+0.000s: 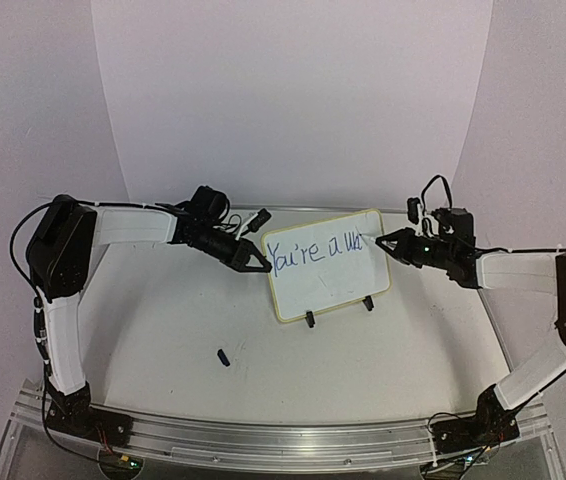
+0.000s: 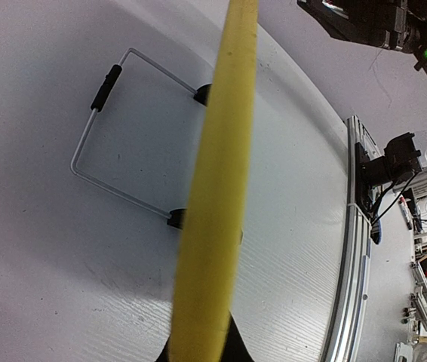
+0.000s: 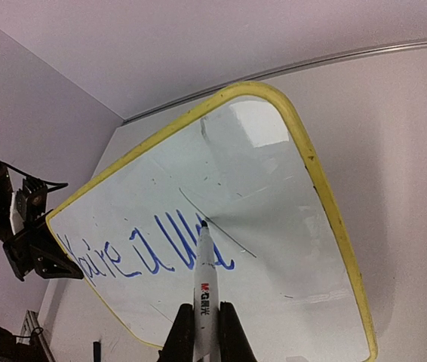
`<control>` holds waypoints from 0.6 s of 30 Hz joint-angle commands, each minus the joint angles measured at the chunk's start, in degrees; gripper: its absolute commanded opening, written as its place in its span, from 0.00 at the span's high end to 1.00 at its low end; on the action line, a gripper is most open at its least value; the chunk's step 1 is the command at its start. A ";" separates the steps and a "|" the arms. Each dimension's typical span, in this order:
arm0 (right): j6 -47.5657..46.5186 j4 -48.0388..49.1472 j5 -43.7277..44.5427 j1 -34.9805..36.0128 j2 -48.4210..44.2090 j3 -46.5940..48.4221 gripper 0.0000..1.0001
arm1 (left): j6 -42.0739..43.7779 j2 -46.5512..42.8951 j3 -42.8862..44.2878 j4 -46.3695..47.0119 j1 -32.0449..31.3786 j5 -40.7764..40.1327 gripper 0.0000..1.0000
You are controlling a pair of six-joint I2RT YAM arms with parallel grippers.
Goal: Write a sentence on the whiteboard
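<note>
Right, the whiteboard [image 1: 333, 285] stands tilted back in the middle of the table [image 1: 163, 320], propped on its two black clip feet [image 1: 309, 320], its written face toward the arms. The left gripper [image 1: 261, 265] is at the board's left edge, jaws clamped on the yellow rim. The left wrist view shows that rim running straight up from between the fingers, with a wire stand [image 2: 93, 143] lying flat on the tabletop beside it, joined to the black feet. Over on the other side, the right gripper [image 1: 381, 241] is closed around a white marker [image 3: 204, 290], and the marker's tip touches the board just at the end of the sentence [image 3: 142, 249]. The blue lettering reads "You're a", then a few more strokes, perhaps a W; I cannot make them out. It runs in one line across the upper part of the board. A small dark blue object [image 1: 223, 356] lies on the table in front of the board, well apart from it.
</note>
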 commanded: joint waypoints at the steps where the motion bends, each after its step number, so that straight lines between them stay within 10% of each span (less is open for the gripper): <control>1: 0.04 1.44 1.42 -0.27 1.16 2.35 1.00 | 1.55 1.94 0.78 -2.98 -1.26 -1.67 1.00; 18: 1.09 1.62 3.41 -0.24 0.35 -2.72 1.00 | 1.55 1.89 0.78 -3.04 -1.22 -1.71 1.00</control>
